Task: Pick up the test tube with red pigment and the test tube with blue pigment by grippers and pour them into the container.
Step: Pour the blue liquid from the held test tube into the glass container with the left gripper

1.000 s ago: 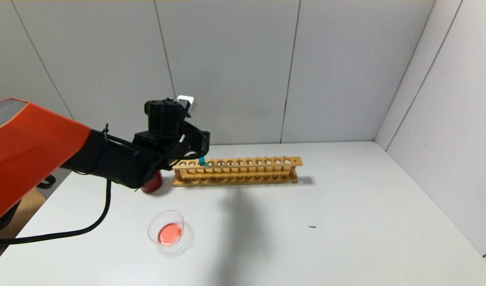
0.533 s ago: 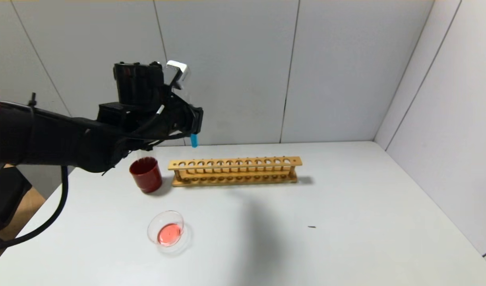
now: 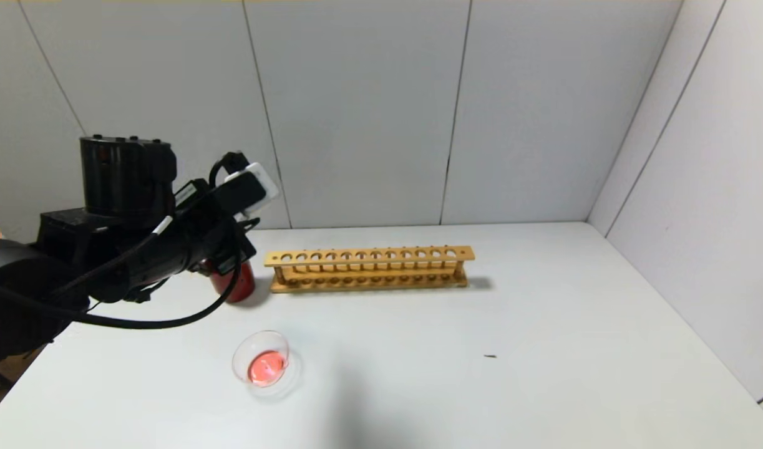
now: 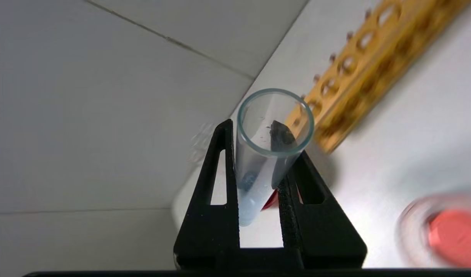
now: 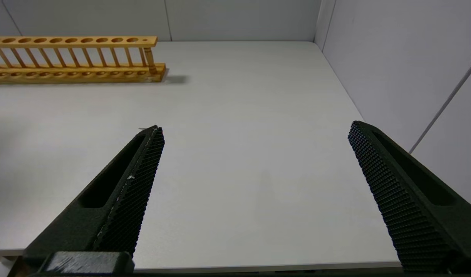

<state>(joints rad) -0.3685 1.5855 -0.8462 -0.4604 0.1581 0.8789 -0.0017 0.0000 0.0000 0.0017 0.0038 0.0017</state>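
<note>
My left gripper [image 4: 252, 127] is shut on the test tube with blue pigment [image 4: 264, 154], a clear tube with pale blue liquid in its lower end and its open mouth toward the wrist camera. In the head view the left gripper [image 3: 228, 240] hangs at the left above the dark red cup, and the tube is hidden behind it. The container [image 3: 262, 363], a low clear glass dish holding red liquid, sits on the table in front of the gripper, apart from it; it also shows in the left wrist view [image 4: 443, 231]. No test tube with red pigment is in view. My right gripper [image 5: 254, 129] is open and empty above the table's front right.
A long wooden test tube rack [image 3: 369, 268] stands empty at the back middle, also in the left wrist view [image 4: 374, 65] and the right wrist view [image 5: 73, 57]. A dark red cup [image 3: 241, 285] stands left of the rack. Grey walls close the back and right.
My left gripper lifted the blue tube up out of the rack's left end, then swung left to above the red cup. The dish and rack have not moved.
</note>
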